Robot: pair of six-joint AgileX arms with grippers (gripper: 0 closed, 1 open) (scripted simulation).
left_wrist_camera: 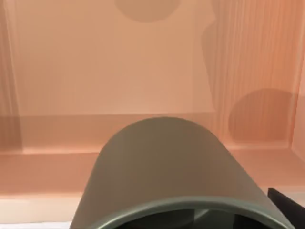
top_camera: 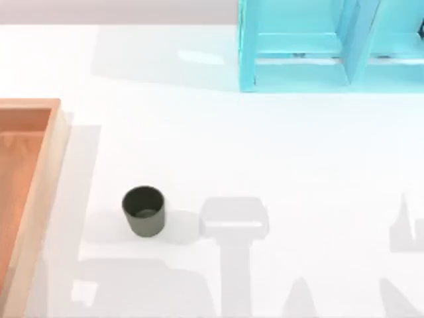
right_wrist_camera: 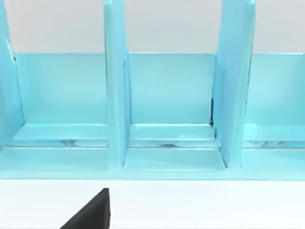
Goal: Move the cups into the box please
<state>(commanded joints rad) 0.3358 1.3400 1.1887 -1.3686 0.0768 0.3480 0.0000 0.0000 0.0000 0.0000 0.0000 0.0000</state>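
One dark olive-grey cup (top_camera: 143, 211) is seen standing upright on the white bench (top_camera: 265, 152) in the top view, toward the left side and near the front, with its open mouth facing up. It stands apart from the box (top_camera: 52, 142), whose light raised rim and orange-brown floor are seen at the left edge of the bench. A cyan shelf-like frame (top_camera: 298, 46) with upright dividers is placed at the back right of the bench.

In the left wrist view, a second cup (left_wrist_camera: 167, 171) of the same dark olive-grey is seen very close to the camera, with the inner floor and walls of the box (left_wrist_camera: 95, 71) spread out beyond it. A small dark part is visible beside this cup at the picture's edge, but whether the left pincer is spread, pressed together or pinching the cup cannot be told.

In the right wrist view, the cyan frame (right_wrist_camera: 167, 105) is faced across a strip of white bench, three of its compartments being shown. A black wedge-shaped part is seen at the lower edge; the state of the right pincer cannot be told either.

No brand, label or writing can be read on any of these things.
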